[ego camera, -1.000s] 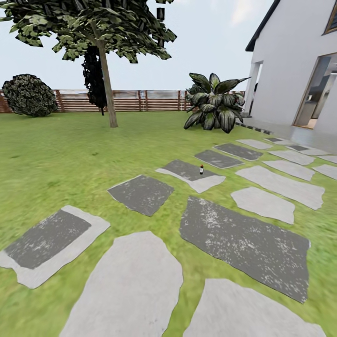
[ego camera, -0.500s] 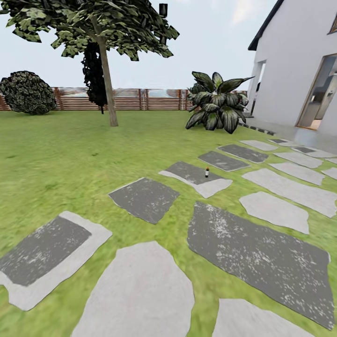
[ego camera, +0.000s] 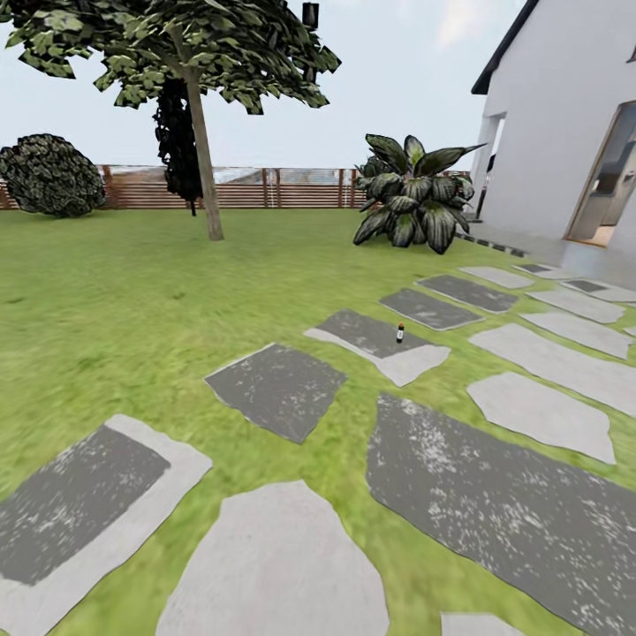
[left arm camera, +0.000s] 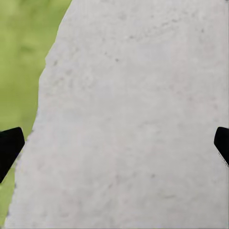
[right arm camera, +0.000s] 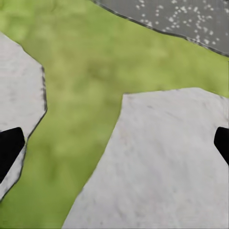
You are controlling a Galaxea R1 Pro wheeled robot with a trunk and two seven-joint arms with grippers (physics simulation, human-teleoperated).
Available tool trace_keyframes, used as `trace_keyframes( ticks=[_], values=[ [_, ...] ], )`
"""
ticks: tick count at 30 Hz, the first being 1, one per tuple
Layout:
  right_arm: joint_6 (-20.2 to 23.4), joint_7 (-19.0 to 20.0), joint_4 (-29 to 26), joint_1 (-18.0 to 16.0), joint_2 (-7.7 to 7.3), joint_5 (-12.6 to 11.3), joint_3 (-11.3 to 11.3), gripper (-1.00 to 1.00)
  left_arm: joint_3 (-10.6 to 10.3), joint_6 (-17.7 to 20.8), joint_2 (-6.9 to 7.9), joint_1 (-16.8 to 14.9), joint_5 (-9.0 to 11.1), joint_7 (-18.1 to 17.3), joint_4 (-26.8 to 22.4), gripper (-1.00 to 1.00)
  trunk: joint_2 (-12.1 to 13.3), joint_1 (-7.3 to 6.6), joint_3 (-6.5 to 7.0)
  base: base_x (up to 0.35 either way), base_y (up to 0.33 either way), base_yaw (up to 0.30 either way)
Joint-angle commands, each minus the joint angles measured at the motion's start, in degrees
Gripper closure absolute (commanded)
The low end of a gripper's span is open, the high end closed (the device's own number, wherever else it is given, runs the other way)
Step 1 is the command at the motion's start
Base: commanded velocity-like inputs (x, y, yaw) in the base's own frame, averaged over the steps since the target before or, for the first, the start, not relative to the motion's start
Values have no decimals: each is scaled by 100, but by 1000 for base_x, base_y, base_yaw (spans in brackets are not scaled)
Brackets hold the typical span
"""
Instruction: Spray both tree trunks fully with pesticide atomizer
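The pesticide atomizer point(ego camera: 400, 332), a small dark bottle with a red-orange cap, stands upright on a grey stone slab point(ego camera: 375, 340) in the middle distance of the head view. A tree point(ego camera: 177, 44) with a straight grey-brown trunk point(ego camera: 203, 159) rises from the lawn at the far left, well beyond the bottle. My left gripper point(left arm camera: 114, 145) hangs open over a pale stone slab point(left arm camera: 133, 114), holding nothing. My right gripper point(right arm camera: 114, 145) is open too, above grass point(right arm camera: 81, 95) and pale slabs, with nothing between its fingers.
Stepping stones point(ego camera: 495, 495) cross the lawn toward a white house point(ego camera: 565, 132) at the right. A broad-leaved plant point(ego camera: 411, 208) stands near the house corner. A round bush point(ego camera: 50, 175) sits at the far left by the brown slat fence point(ego camera: 265, 188). A dark ragged mass point(ego camera: 179, 146) hangs behind the trunk.
The whole head view has shifted: the camera has moved forward, so the slabs and the atomizer appear nearer and further right. Nothing in the garden itself has moved.
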Motion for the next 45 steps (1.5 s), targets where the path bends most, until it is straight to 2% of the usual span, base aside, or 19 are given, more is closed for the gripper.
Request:
trace_keyframes(
  ticks=[1,29,45],
  values=[
    [-20,-1,4,-2,-1,-33,4,-100,-3,-17,-1,-3,32,-2,4,-100,-3,1,-5,316,102,0],
    [-21,-1,5,-2,-1,-31,4,-100,6,-17,-1,-3,32,-2,4,-100,-3,1,-9,316,101,0],
    [-21,-1,5,-2,-1,-40,-2,-100,6,-17,-1,-3,34,-2,4,-100,-3,1,-94,317,100,0]
  ],
)
